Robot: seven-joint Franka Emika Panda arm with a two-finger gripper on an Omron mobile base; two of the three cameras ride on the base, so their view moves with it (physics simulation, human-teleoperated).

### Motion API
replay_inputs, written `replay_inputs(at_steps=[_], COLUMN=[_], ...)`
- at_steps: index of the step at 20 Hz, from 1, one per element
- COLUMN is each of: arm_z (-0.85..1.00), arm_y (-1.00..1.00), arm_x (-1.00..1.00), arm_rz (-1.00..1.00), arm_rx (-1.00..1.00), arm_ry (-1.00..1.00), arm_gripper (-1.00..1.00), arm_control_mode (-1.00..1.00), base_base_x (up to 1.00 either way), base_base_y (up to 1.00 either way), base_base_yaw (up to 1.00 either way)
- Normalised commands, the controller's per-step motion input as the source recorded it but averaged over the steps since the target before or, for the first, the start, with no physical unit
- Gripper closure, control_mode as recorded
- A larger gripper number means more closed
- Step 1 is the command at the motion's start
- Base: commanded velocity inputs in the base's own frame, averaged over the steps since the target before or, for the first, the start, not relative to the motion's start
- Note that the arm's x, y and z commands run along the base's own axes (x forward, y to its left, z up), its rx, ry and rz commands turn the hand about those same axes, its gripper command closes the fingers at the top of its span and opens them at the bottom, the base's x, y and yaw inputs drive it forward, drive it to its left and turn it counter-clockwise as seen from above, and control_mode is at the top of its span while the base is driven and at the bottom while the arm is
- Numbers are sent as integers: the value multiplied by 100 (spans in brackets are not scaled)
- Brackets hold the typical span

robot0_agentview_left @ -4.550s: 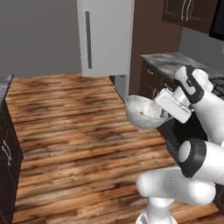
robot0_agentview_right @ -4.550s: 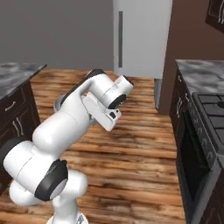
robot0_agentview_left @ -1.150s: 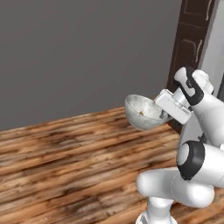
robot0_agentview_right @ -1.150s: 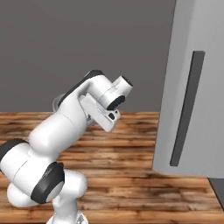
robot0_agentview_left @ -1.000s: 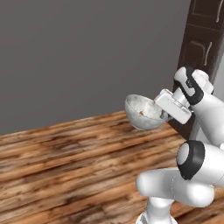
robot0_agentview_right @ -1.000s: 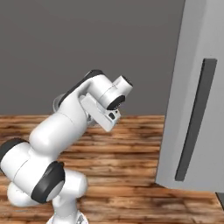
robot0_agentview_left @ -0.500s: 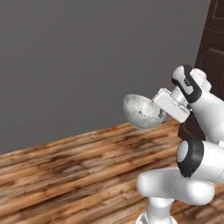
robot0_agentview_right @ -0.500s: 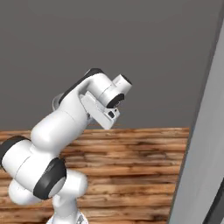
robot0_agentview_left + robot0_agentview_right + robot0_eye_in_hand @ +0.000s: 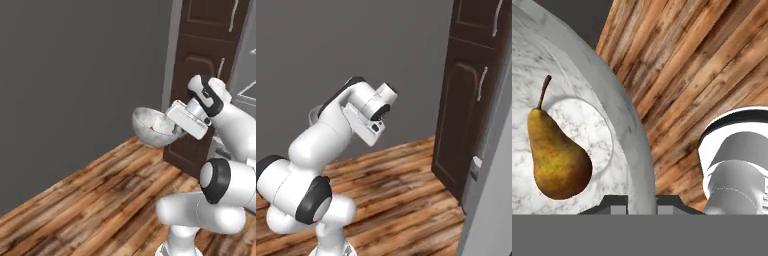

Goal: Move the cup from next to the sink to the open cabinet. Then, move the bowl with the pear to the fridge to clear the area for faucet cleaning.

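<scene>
Wooden floor [image 9: 90,200] beneath one bowl [image 9: 150,127], one pear [image 9: 557,160].

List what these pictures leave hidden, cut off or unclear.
- Pear: seen in the hand view; in the left base view the bowl's wall hides it.
- Bowl: in the right base view the arm covers all but a sliver of rim; in the hand view the left and top edges cut it off.
- Gripper: the bottom edge cuts the fingers off, shut on the bowl's rim.
- Fridge: right base view, cropped by the right edge.

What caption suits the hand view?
Gripper shut on the marbled bowl's rim, pear inside, above the wooden floor.
</scene>
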Motion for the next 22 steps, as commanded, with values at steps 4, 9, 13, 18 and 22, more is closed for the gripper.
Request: replay_inputs(at_steps=[4, 9, 13, 18, 22], arm_z=[0, 0, 0, 0, 0], arm_y=[0, 0, 0, 0, 0], arm_x=[0, 0, 0, 0, 0], arm_rz=[0, 0, 0, 0, 0], arm_rx=[0, 0, 0, 0, 0], arm_ry=[0, 0, 0, 0, 0], arm_gripper=[100, 100, 100, 100, 100], arm_control_mode=[100, 100, 100, 100, 100], base_base_x=[28, 55, 100, 100, 96], base_base_y=[0, 9, 81, 98, 61], base_base_yaw=[-89, -82, -56, -42, -50])
